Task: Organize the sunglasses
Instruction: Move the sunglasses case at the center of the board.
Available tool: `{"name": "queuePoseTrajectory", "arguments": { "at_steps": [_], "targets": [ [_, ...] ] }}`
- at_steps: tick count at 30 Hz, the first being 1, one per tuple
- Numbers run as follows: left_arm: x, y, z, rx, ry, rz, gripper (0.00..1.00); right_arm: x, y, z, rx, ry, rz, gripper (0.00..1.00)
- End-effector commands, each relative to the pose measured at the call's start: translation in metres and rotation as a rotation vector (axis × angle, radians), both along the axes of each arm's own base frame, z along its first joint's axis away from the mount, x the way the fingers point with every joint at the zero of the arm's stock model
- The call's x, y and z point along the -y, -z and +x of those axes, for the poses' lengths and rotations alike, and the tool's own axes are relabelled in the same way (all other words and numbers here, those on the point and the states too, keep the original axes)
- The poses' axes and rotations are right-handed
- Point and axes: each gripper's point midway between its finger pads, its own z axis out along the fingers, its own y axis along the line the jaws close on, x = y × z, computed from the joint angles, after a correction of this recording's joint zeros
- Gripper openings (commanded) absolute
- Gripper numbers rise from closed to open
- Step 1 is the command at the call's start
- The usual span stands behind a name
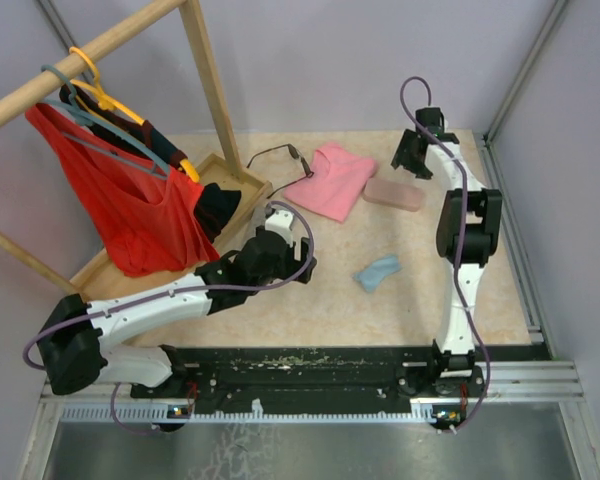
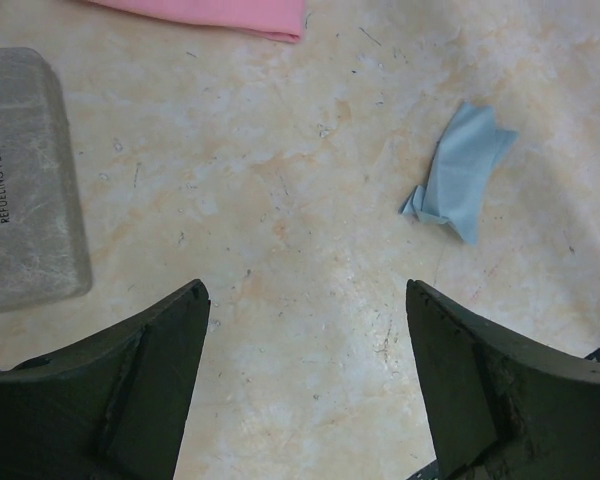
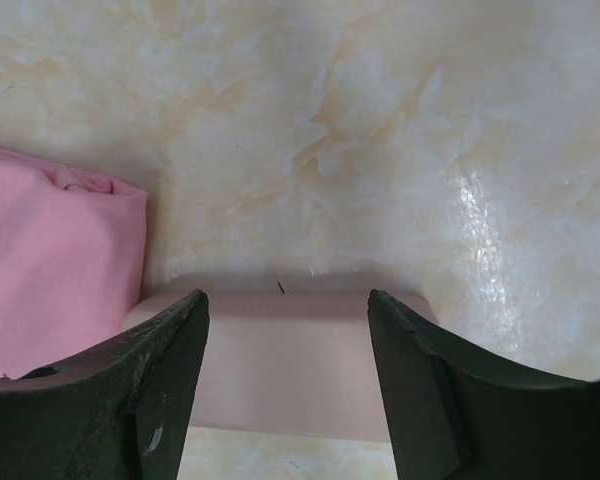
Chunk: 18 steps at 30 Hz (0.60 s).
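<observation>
One pair of thin dark wire-framed sunglasses (image 1: pixel 280 156) lies at the back of the table, just left of a pink cloth (image 1: pixel 332 180). A second pair is not in view. My left gripper (image 1: pixel 292 238) is open and empty (image 2: pixel 305 285) over bare table, with a grey case (image 2: pixel 25 180) to its left; this case (image 1: pixel 278 212) is partly hidden under the gripper in the top view. My right gripper (image 1: pixel 412 160) is open (image 3: pixel 288 293) and hovers over the pink case (image 3: pixel 280 370) (image 1: pixel 393 193), which lies right of the pink cloth.
A light-blue cloth (image 1: pixel 377 271) lies crumpled mid-table and shows in the left wrist view (image 2: pixel 460 175). A wooden clothes rack (image 1: pixel 205 70) with hangers, a red garment (image 1: pixel 130 205) and a tray base (image 1: pixel 235 195) fills the left. Walls close the back and right.
</observation>
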Motion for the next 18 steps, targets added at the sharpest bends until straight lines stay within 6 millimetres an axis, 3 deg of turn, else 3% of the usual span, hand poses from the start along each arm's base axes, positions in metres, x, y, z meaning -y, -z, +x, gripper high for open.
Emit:
{"name": "queuePoseTrajectory", "arguments": {
  "at_steps": [1, 10, 18],
  "targets": [
    [-0.015, 0.000, 0.002, 0.017, -0.033, 0.039, 0.85, 0.001, -0.007, 0.014, 0.002, -0.033, 0.074, 0.65],
    [-0.015, 0.004, 0.001, 0.004, -0.029, 0.055, 0.85, -0.008, 0.025, 0.005, -0.088, -0.104, 0.174, 0.65],
    [-0.012, 0.007, 0.000, -0.008, -0.013, 0.061, 0.85, -0.018, 0.027, -0.032, -0.099, -0.126, 0.222, 0.65]
  ]
}}
